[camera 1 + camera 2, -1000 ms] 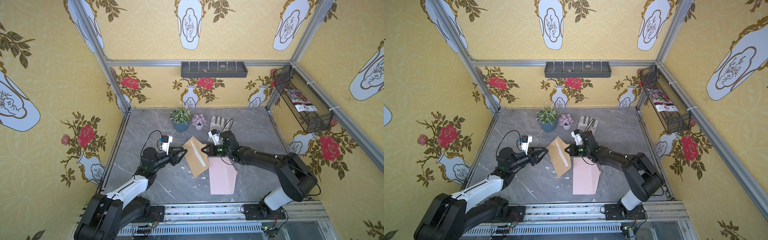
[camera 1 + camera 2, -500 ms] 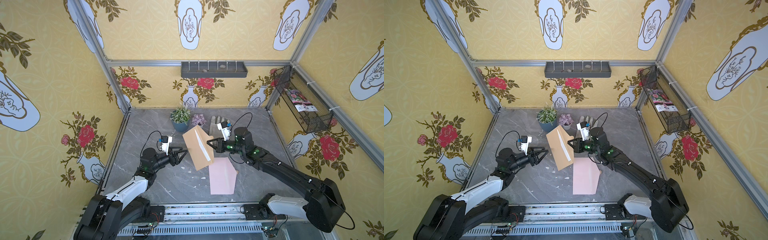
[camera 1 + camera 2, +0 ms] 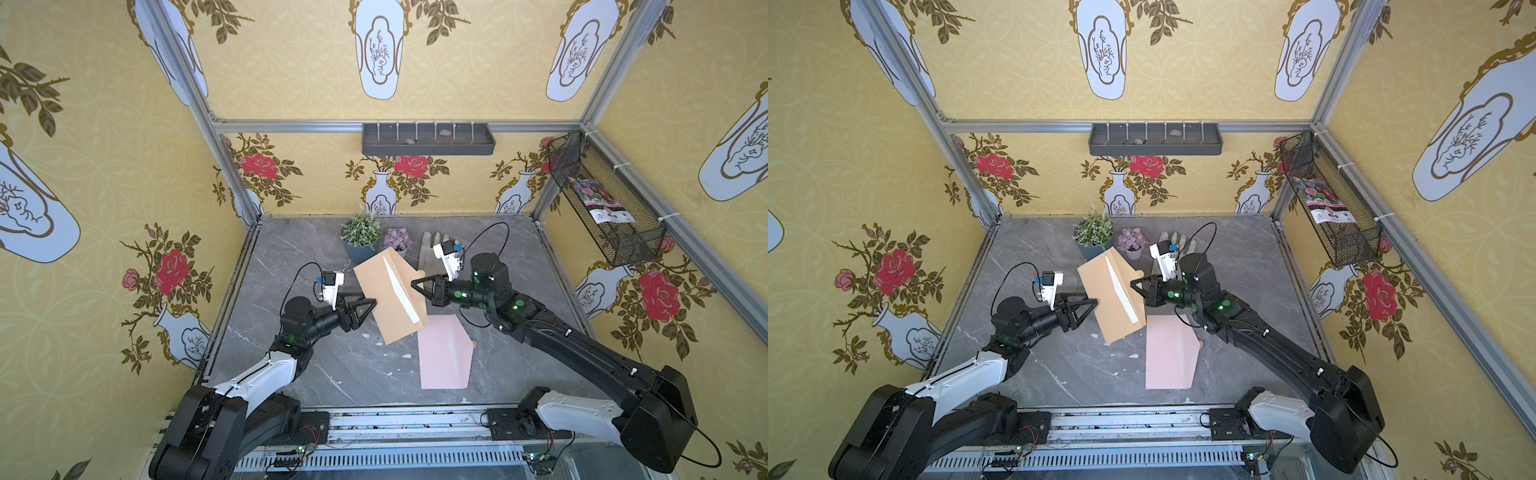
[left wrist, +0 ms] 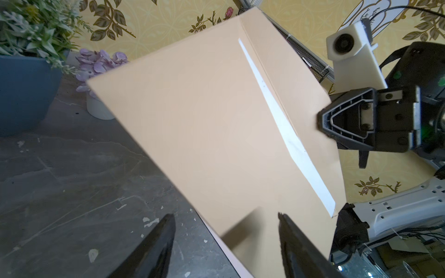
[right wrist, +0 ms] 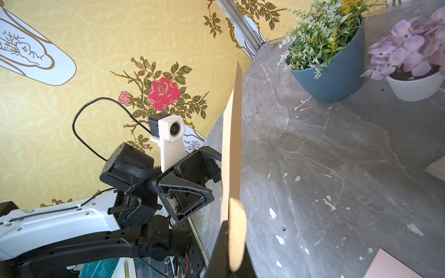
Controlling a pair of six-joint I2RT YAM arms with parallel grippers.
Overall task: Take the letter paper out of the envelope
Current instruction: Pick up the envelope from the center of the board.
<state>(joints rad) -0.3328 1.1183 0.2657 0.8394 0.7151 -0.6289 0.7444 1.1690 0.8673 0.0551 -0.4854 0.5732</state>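
Tan envelope (image 3: 382, 299) aloft, pinched by right claw (image 3: 413, 284); left claw (image 3: 372, 305) spread alongside; pink paper (image 3: 442, 357) flat.

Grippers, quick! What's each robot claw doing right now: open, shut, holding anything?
Left gripper: open, holding nothing, jaws apart at the envelope's edge.
Right gripper: closed on the envelope, holding it up.

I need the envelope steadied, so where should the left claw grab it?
On the envelope, probably take the free edge opposite the flap, from the left arm's side: it hangs tilted from the right claw, that thin edge facing the open left claw.
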